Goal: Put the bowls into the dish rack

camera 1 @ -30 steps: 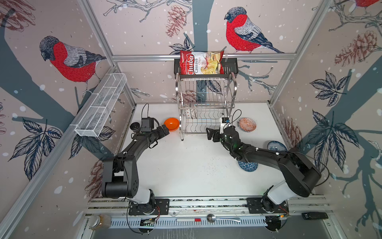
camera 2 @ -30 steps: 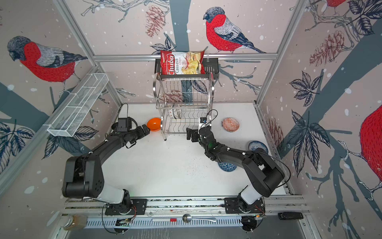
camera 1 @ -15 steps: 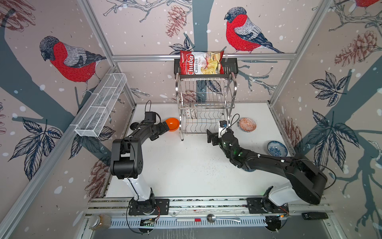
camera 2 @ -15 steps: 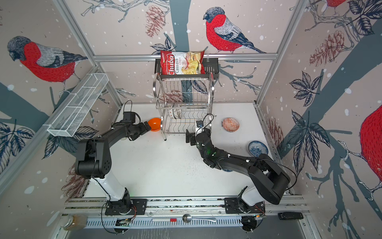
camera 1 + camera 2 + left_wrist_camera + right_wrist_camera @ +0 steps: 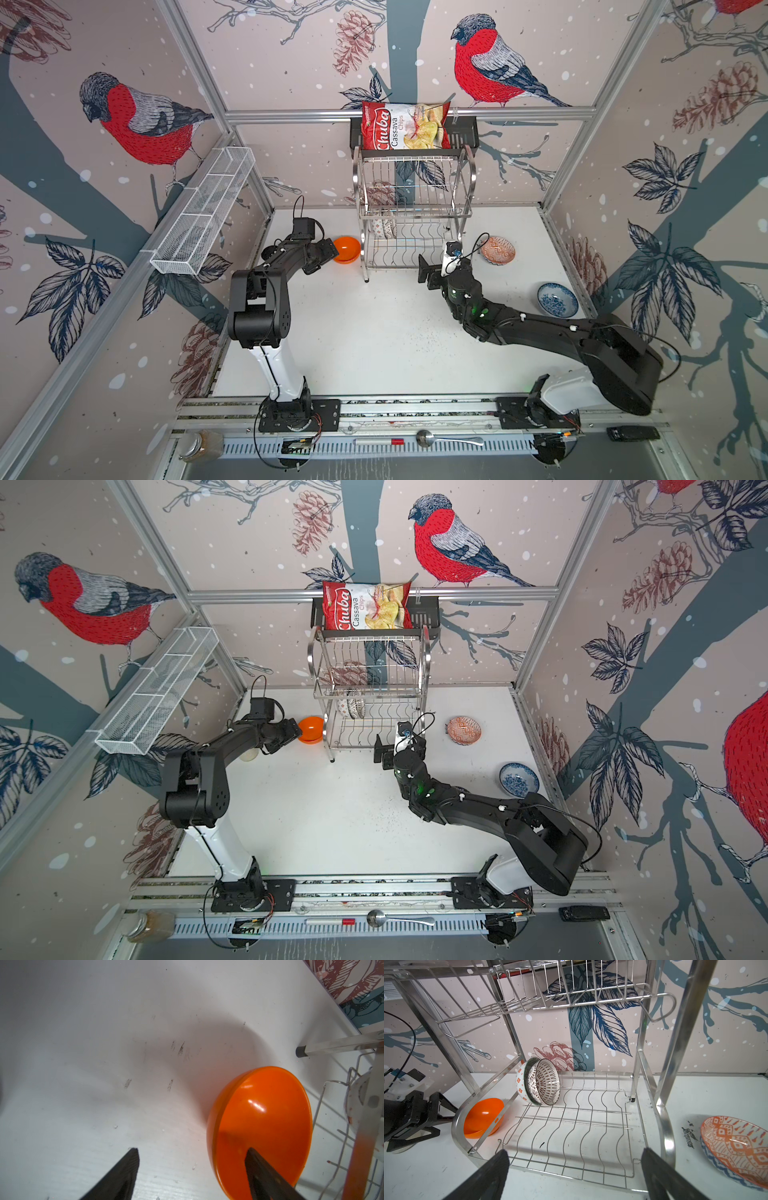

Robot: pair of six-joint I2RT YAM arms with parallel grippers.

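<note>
A plain orange bowl sits on the white table just left of the steel dish rack. My left gripper is open and straddles the bowl's rim, one finger inside and one outside with a wide gap. Two patterned bowls stand nested on edge at the left of the rack's lower tier. A red-orange bowl and a blue-floral bowl rest on the table at the right. In front of the lower tier my right gripper is open and holds nothing.
A long white mesh basket hangs on the left wall. A chips bag sits on the black shelf above the rack. A glass jar and a spoon lie on the front rail. The rack's left foot stands close to the orange bowl.
My left arm has folded up and pushed its gripper onto the orange bowl's rim, jaws slightly narrower. The right arm has raised its gripper a little, still facing the rack.
</note>
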